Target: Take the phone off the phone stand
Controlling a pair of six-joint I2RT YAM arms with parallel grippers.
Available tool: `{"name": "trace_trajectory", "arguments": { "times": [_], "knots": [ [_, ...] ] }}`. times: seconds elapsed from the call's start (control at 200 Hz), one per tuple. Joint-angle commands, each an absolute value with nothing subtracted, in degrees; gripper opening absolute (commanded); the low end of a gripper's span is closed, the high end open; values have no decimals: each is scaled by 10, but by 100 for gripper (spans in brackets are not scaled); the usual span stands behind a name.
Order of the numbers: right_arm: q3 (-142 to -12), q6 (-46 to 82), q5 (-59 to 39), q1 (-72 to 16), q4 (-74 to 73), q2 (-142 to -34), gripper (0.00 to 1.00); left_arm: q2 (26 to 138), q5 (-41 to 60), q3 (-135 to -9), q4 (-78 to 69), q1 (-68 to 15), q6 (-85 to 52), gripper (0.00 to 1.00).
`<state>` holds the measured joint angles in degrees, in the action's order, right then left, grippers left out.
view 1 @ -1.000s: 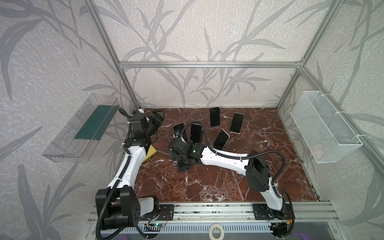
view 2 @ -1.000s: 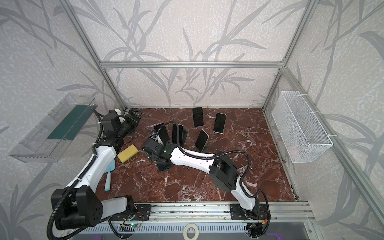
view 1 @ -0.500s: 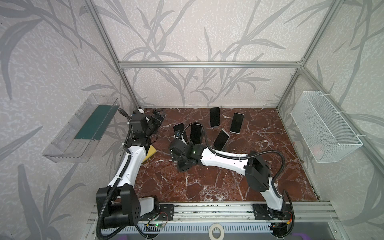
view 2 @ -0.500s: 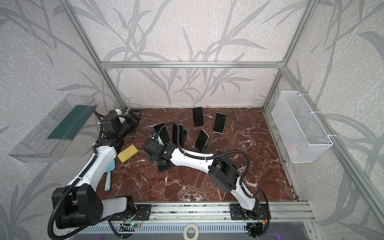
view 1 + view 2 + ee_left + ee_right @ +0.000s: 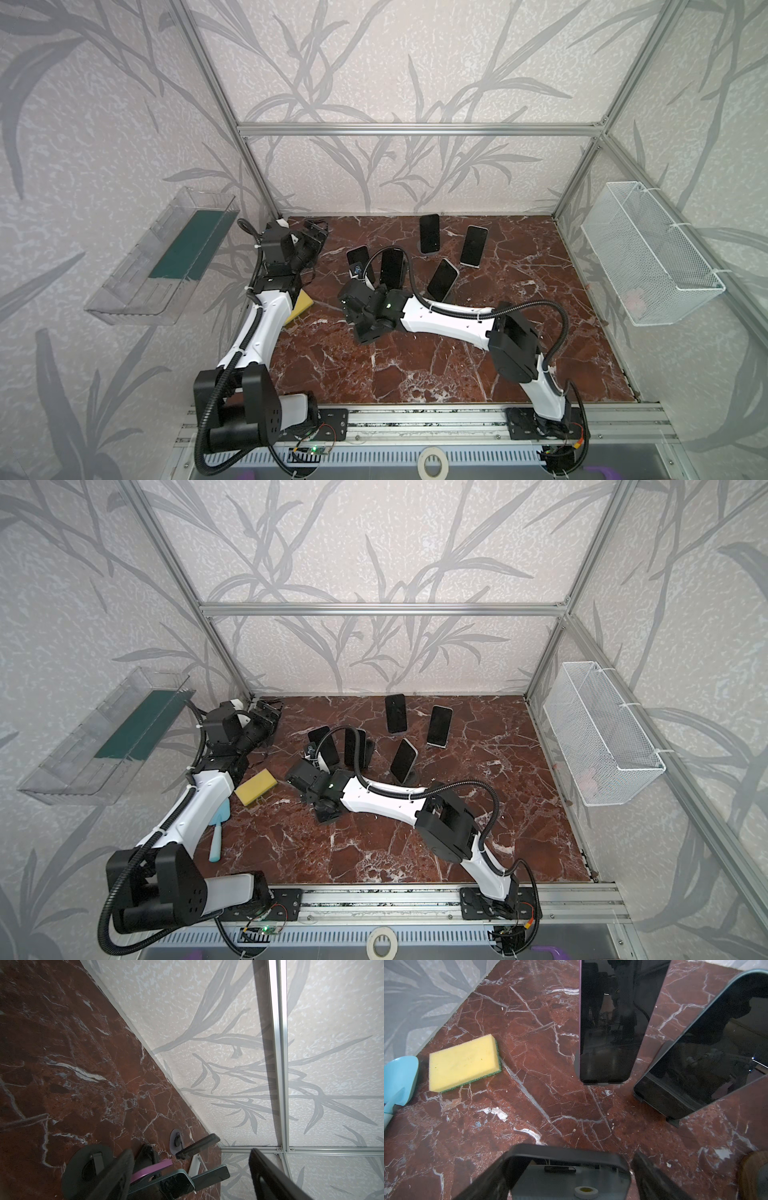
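My right gripper (image 5: 574, 1152) reaches across to the table's left middle (image 5: 360, 316) and is closing around a dark phone (image 5: 571, 1178). The phone lies lengthwise between the fingers, its glossy screen facing the wrist camera. In both top views the gripper mostly hides it. Several other phones lean on stands behind it, among them a purple-edged phone (image 5: 610, 1022) and a teal-edged phone (image 5: 708, 1043) on a black phone stand (image 5: 672, 1121). My left gripper (image 5: 190, 1151) hangs open and empty near the back left corner (image 5: 312, 239).
A yellow sponge (image 5: 255, 786) and a blue scoop (image 5: 218, 833) lie at the left beside the left arm. A clear tray (image 5: 162, 257) hangs on the left wall. A wire basket (image 5: 648, 253) hangs on the right wall. A brown round piece (image 5: 753, 1176) lies beside the right fingers.
The right jaws have drawn in around the phone, and that gripper has shifted slightly toward the back left. The left gripper has barely moved, its jaws a little narrower.
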<state>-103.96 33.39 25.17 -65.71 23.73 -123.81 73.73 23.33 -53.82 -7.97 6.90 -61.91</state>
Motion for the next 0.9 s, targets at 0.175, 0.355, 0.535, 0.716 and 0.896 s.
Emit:
{"name": "trace_trajectory", "arguments": {
  "times": [0.175,0.355,0.535,0.716,0.896],
  "knots": [
    [-1035,325,263,-654,222,-1250,87,743,240,-529,-98,76,-631,86],
    [-1009,307,252,-655,187,-1233,80,745,244,-530,-100,77,-631,83],
    [-992,293,250,-655,171,-1219,75,743,245,-530,-102,78,-633,82],
    [-977,279,246,-657,145,-1204,72,743,245,-530,-103,77,-633,82],
    [-969,269,242,-659,132,-1196,70,743,245,-530,-103,78,-632,82]
  ]
}}
